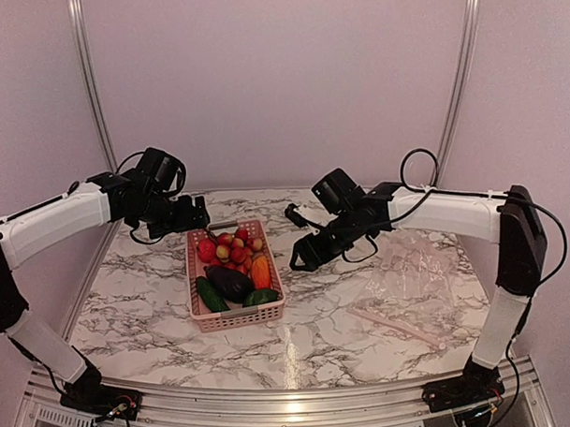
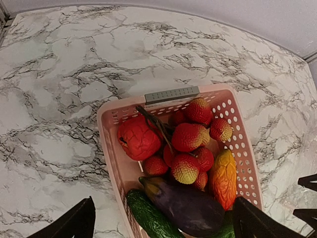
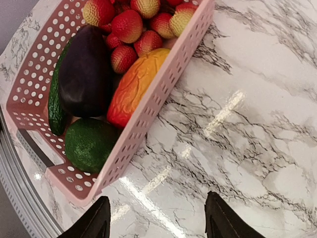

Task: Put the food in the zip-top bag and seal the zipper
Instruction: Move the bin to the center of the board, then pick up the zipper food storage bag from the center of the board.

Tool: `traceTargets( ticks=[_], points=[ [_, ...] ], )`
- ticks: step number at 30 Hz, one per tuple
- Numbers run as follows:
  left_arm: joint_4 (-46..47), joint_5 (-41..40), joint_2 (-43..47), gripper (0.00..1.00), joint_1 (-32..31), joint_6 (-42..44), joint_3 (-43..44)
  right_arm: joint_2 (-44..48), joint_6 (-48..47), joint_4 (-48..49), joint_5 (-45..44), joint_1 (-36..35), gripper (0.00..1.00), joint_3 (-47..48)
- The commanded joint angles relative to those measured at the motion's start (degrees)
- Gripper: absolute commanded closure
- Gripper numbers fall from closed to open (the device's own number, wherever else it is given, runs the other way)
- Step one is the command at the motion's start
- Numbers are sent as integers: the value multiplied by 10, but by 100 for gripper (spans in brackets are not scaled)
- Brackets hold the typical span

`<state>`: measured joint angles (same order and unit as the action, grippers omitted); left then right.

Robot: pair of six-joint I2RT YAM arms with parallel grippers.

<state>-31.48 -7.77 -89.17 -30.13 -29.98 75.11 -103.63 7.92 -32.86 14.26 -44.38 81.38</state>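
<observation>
Top external view shows both claws empty, the left spread wide and the right part open. The left claw [image 1: 199, 216] hovers at the far end of the pink basket [image 1: 234, 318], the right claw [image 1: 298, 260] just beside it. The food [image 1: 233, 271] is heaped in the basket, and the zip-top bag [image 1: 414, 275] lies flat on the desk [image 1: 148, 303], well to the right. Pick a top piece first, clear of the rim.

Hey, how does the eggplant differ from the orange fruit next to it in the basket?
The eggplant is dark purple; the orange fruit shades from orange to red. The eggplant's skin is smooth and glossy, the orange fruit's is bumpy and ridged. The eggplant looks bulkier, and the orange fruit lies against the pink basket wall. Both lie lengthwise, side by side, in that basket.
</observation>
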Motion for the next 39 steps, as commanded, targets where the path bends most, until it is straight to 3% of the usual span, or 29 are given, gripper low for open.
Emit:
traceTargets(
  ticks=[1,3,6,9,12,15,17,20,28,34,39],
  points=[
    [-6,5,54,1,-11,11,-62,71,-15,-108,-71,6,38,-22],
    [-1,15,59,1,-11,4,-78,89,-19,-145,-100,0,40,-40],
    [62,103,76,1,-13,4,-107,111,-16,-170,-129,-15,43,-80],
    [104,97,99,1,-19,-27,-135,118,-16,-161,-117,-29,45,-109],
    [53,42,98,1,-20,-59,-135,119,-15,-134,-84,-37,46,-109],
    [-54,-75,106,1,-24,-140,-137,108,0,-149,-90,-39,45,-92],
    [-68,-100,123,1,-24,-160,-163,111,8,-167,-84,-38,46,-91],
    [-73,-96,137,1,-24,-165,-190,125,8,-210,-86,-38,50,-99],
    [-69,-45,133,1,-24,-203,-209,127,25,-332,-208,-37,60,-110],
    [-12,-56,160,1,-25,-139,-199,100,53,-379,-241,-38,65,-117],
    [-33,-112,145,1,-25,-166,-181,101,60,-385,-233,-38,71,-133]
  ],
)
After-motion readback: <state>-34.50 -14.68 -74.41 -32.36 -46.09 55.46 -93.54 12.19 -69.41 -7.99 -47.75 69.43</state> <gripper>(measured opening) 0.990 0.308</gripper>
